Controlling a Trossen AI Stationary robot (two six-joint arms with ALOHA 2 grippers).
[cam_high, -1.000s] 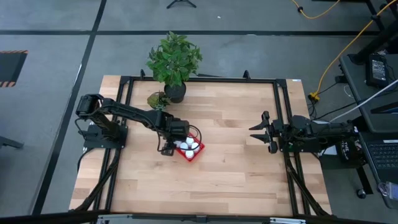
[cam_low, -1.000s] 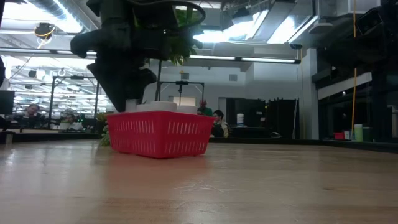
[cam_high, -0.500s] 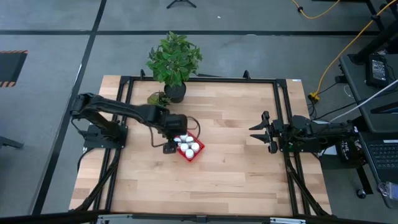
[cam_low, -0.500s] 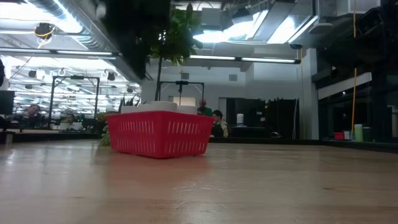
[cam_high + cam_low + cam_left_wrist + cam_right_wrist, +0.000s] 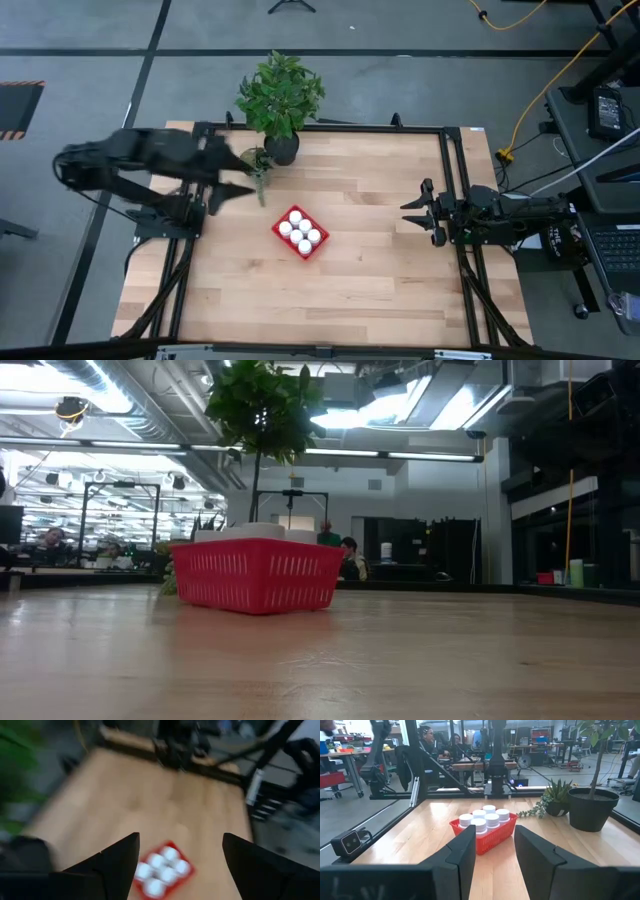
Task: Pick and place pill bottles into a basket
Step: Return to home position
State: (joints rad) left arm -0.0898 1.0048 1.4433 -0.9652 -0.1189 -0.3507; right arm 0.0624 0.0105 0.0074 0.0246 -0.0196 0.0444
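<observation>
Though basket walls hide pill bottles below their caps, six show overhead, left fingers spread, right fingers mostly closed.

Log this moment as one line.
pill bottles: six in basket | left gripper: open, raised near small plant | right gripper: mostly closed, at table edge

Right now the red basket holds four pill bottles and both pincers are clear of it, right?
Not quite: the high view shows six pill bottles in the basket, not four. The left pincer and right pincer are clear of it.
</observation>
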